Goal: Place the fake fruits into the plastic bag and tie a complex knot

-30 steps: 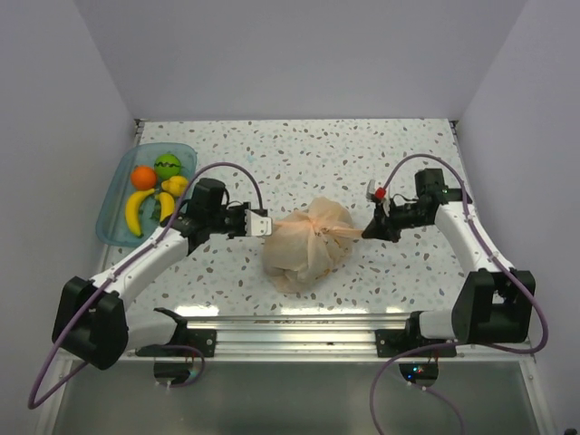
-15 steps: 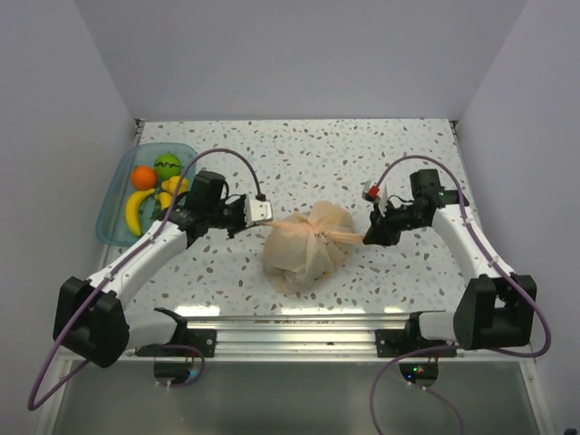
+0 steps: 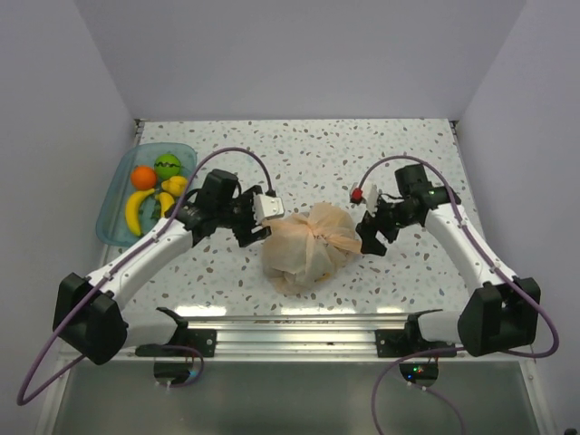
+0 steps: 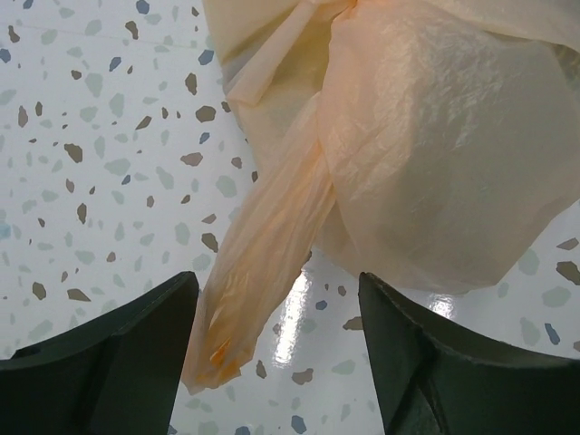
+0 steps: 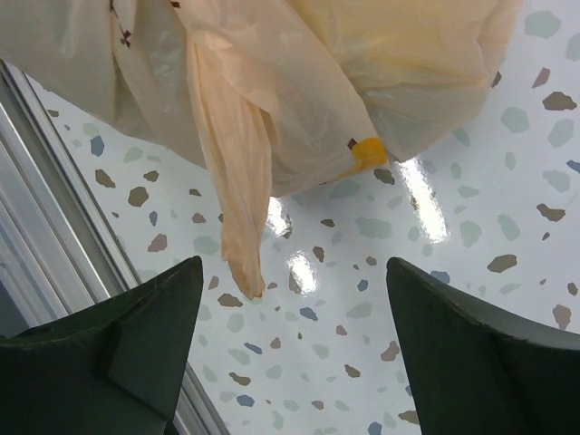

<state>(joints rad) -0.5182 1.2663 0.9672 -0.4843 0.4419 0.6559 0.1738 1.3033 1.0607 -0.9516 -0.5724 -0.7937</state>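
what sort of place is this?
Probably a lab test cell: bare white walls around a speckled tabletop, two arms on an aluminium rail, plastic fruit in a blue tray.

The left arm (image 3: 136, 263) and the right arm (image 3: 471, 249) both have white link shells and black joint housings, and each stands on a blocky black base (image 3: 88, 319). A purple cable (image 3: 237, 150) loops along each arm. The left gripper (image 3: 258, 225) carries a white block (image 3: 269, 207), and the right gripper (image 3: 368, 234) a small red part (image 3: 359, 194). The fingers (image 4: 118, 362) are matte dark-grey wedges.
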